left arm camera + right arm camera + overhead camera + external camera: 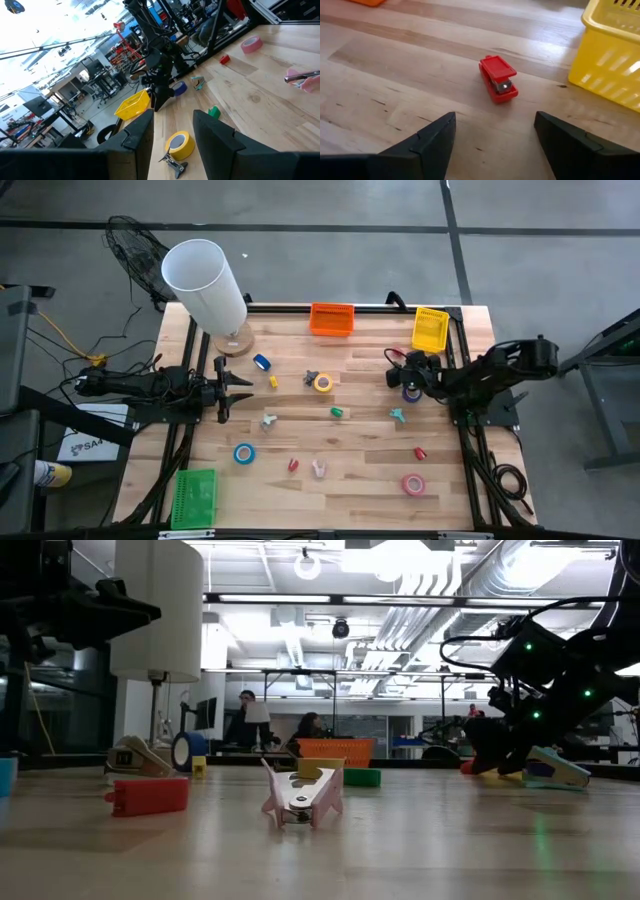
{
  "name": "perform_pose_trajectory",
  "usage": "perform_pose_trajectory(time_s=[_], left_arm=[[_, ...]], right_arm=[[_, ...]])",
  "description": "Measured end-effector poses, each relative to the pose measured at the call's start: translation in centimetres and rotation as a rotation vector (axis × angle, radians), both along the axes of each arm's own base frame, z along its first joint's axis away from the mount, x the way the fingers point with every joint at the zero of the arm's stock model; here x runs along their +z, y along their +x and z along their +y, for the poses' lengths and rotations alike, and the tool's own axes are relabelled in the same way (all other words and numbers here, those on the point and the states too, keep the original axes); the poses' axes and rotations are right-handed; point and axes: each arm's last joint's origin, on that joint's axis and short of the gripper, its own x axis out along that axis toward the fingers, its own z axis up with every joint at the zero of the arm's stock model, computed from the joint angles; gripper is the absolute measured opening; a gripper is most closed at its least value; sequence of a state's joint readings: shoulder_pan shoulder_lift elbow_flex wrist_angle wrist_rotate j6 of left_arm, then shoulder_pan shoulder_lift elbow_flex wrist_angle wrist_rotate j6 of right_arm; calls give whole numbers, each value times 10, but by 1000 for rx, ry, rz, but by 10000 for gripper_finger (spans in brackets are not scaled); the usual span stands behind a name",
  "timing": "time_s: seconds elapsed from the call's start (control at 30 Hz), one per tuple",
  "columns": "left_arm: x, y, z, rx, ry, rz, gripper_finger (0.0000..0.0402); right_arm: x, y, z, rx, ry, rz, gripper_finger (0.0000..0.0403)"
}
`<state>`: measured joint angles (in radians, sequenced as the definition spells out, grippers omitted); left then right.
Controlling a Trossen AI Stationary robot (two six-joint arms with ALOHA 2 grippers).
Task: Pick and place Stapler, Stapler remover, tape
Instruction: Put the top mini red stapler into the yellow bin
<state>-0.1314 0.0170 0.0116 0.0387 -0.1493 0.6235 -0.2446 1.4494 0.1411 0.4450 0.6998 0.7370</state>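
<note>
A small red stapler (pixel 498 80) lies flat on the wooden table close to the yellow basket (pixel 615 65). My right gripper (pixel 495 117) is open and tilted down at it, stopping a little short, its fingers touching nothing. In the high view this gripper (pixel 403 372) is at the table's far right. A purple tape roll (pixel 411 392) lies beside it. My left gripper (pixel 173 119) waits open and level at the table's left side (pixel 225 388). Before it lie a yellow tape roll (pixel 180 144) and a staple remover (pixel 175 165).
An orange basket (pixel 332 318) stands at the far edge and a green one (pixel 195 498) at the near left. A white lamp (pixel 205 280) stands far left. Blue (pixel 244 453) and pink (pixel 413 483) tape rolls, small staplers and staple removers (pixel 300 795) lie scattered over the middle.
</note>
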Motion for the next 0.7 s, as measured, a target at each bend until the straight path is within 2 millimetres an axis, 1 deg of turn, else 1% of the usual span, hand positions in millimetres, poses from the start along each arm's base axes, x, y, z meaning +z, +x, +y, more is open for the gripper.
perform_pose_trajectory(time_s=[0.13, 0.43, 0.7], left_arm=[[0, 0, 0, 0, 0, 0, 135], [0, 0, 0, 0, 0, 0, 135], [0, 0, 0, 0, 0, 0, 135]], right_arm=[[4, 4, -4, 28, -20, -27, 264], [4, -1, -18, -24, 7, -38, 264], [6, 1, -23, 54, 14, -35, 264]])
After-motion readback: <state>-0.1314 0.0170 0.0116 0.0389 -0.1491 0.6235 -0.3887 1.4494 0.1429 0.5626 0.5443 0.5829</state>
